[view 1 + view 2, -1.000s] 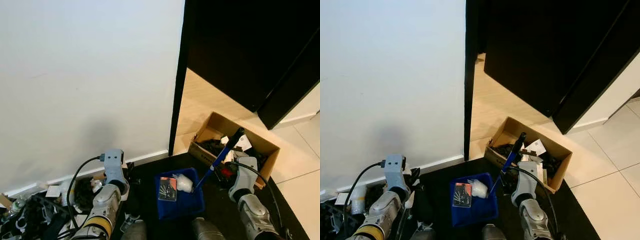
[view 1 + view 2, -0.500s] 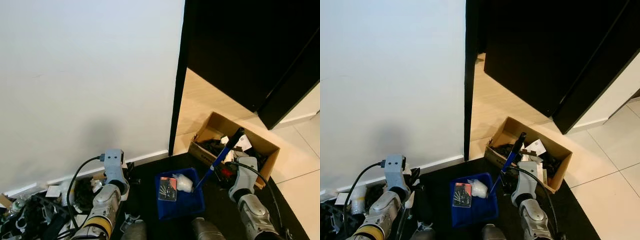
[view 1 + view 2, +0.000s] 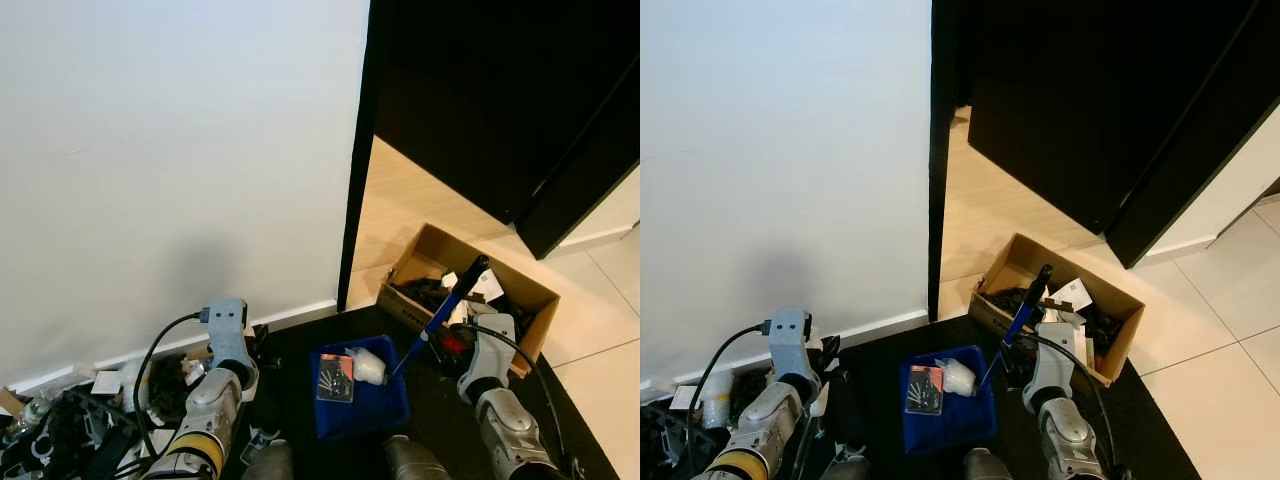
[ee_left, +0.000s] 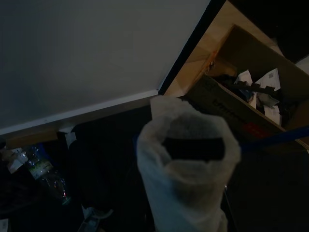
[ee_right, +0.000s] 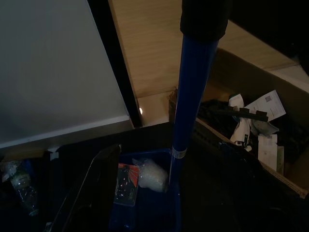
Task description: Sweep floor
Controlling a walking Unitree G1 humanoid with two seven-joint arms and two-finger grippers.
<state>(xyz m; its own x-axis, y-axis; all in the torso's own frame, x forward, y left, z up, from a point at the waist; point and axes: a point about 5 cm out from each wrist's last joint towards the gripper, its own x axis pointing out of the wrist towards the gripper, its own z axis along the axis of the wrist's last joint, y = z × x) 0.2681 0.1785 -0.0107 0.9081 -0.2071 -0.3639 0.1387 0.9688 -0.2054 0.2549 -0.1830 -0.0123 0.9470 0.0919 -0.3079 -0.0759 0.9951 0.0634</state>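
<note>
Change since earlier: nothing has shifted; both arms and every item sit as they did a second ago.
Right hand (image 5: 193, 29): open by the blue handle of the dustpan (image 3: 362, 400), low at the robot's right, before the cardboard box.
Left hand (image 4: 188, 188): raised at the robot's left near the wall; a white plastic bag (image 4: 186, 159) covers the fingers, so grip state cannot be told.
Dustpan: blue, resting on the dark mat (image 3: 300, 350) between the arms; its handle (image 3: 440, 315) slants up towards the box.
Dustpan contents: crumpled white wrapper (image 3: 367, 367) and a small red-and-black packet (image 3: 335, 378).
Cardboard box (image 3: 468, 290): open, on the wooden floor beside the black door frame (image 3: 358, 160), holding papers and dark scraps.
Left clutter: plastic bottle (image 4: 43, 171) and oddments along the white wall (image 3: 180, 150).
</note>
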